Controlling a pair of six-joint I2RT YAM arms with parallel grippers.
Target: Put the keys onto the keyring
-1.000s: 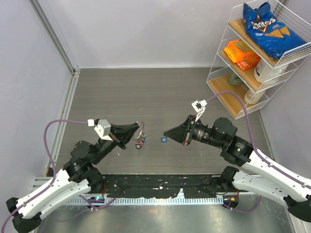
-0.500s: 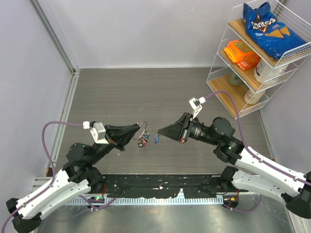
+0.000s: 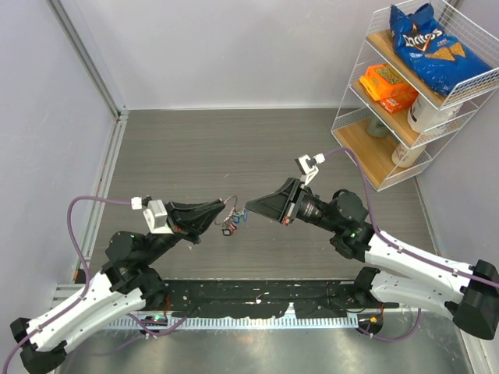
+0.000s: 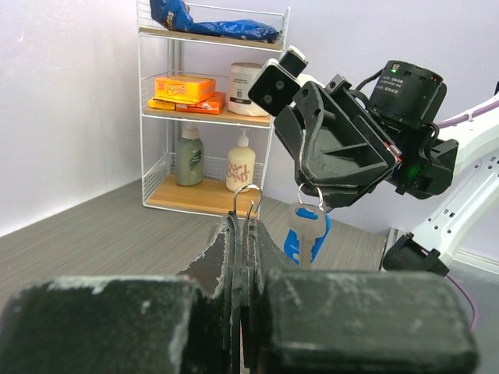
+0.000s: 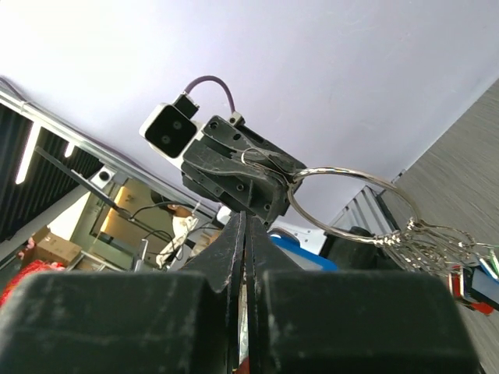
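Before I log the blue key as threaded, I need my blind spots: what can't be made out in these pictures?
- Top view: whether the blue key is on the keyring yet; both are too small.
- Left wrist view: the keyring's lower part, hidden behind the fingers of the left hand.
- Right wrist view: how many keys the key bunch holds; it is blurred and cut off by the right edge.

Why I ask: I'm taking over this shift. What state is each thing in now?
Left gripper, shut on the ring.
Ring, held in the air.
Bunch of keys, hanging from the ring.
Right gripper, shut on the blue key.
Blue key, beside the ring, not yet on it.
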